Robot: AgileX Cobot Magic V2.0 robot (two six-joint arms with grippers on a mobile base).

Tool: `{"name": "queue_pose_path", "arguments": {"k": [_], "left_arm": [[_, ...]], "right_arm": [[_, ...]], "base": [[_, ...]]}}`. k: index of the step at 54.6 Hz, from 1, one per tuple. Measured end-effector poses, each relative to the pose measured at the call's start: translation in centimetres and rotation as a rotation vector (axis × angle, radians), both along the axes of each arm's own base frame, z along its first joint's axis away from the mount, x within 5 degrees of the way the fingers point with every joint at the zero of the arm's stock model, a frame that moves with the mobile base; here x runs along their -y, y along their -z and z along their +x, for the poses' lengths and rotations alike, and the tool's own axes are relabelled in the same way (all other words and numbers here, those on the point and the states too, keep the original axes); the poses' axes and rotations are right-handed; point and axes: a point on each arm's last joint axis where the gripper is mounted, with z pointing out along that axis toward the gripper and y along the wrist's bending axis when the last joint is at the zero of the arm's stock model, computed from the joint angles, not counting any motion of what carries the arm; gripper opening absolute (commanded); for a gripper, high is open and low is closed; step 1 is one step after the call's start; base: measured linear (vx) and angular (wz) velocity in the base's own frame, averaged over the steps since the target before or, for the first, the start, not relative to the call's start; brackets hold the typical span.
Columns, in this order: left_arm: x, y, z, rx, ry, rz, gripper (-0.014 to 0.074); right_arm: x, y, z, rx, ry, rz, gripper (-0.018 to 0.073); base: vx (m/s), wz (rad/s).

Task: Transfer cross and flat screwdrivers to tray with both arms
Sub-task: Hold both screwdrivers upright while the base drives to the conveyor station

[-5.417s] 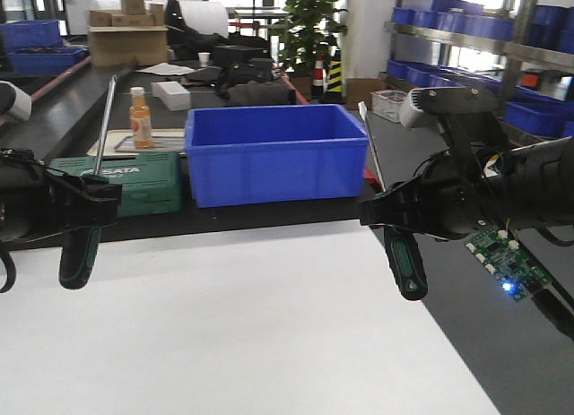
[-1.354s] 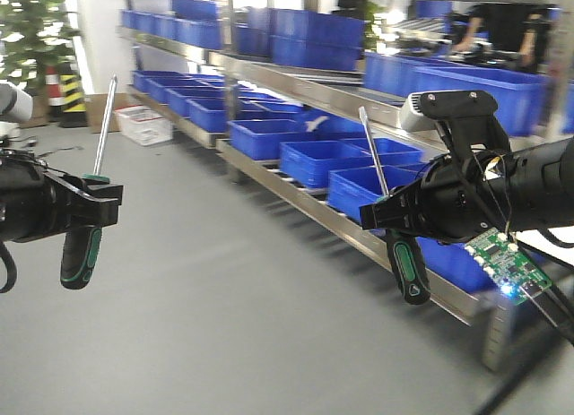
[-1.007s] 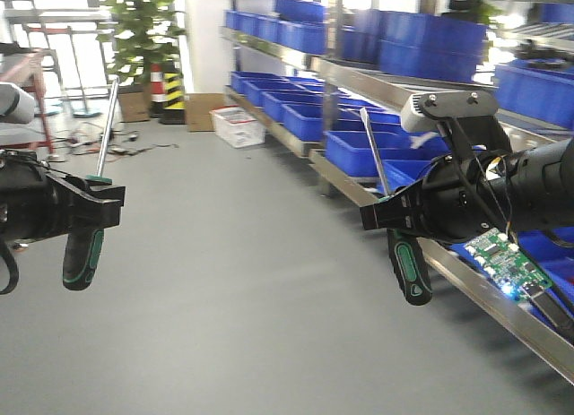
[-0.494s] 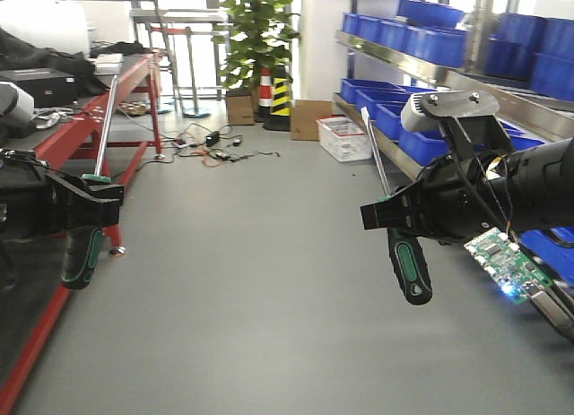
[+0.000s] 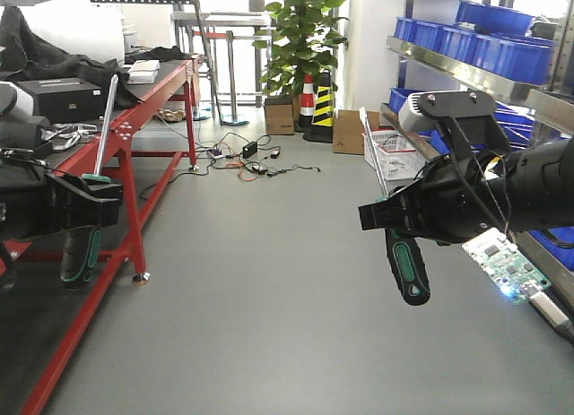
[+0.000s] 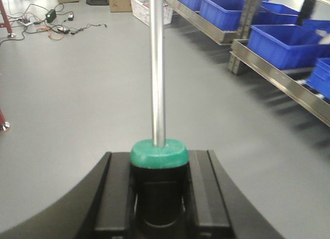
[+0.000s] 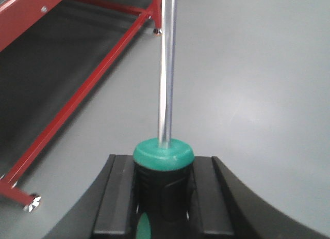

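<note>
Screwdrivers number two, both held in the air over the floor, long axis near upright, handle down, steel shaft pointing up. The left tool is clamped around the left screwdriver just below its green collar; the right tool grips the right screwdriver likewise.

No legible text, brand, number or sign in any view.

Front view:
- At 12 o'clock cardboard box, at 1 o'clock second cardboard box: any print too small to tell.
- Between them striped post: yellow-black hazard bands only, no wording.
- At 4 o'clock circuit board: markings too fine to read.
- At 9 o'clock left-arm screwdriver, at 3 o'clock right-arm screwdriver: handles bear no readable marking.

Wrist views: plain green collars, nothing readable.
</note>
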Motion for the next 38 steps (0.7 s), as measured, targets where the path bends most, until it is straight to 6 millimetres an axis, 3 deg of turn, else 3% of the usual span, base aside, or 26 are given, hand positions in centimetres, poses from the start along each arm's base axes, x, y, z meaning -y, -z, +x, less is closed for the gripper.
{"name": "queue_pose_path", "arguments": {"k": [20, 38], "left_arm": [[0.00, 0.00, 0.00, 0.000, 0.000, 0.000, 0.0000], [0.00, 0.00, 0.00, 0.000, 0.000, 0.000, 0.0000]], "right_arm": [[0.00, 0.00, 0.00, 0.000, 0.000, 0.000, -0.0008], [0.00, -0.01, 0.00, 0.001, 0.000, 0.001, -0.0008]], "base": [[0.58, -0.07], [0.52, -0.37]]}}
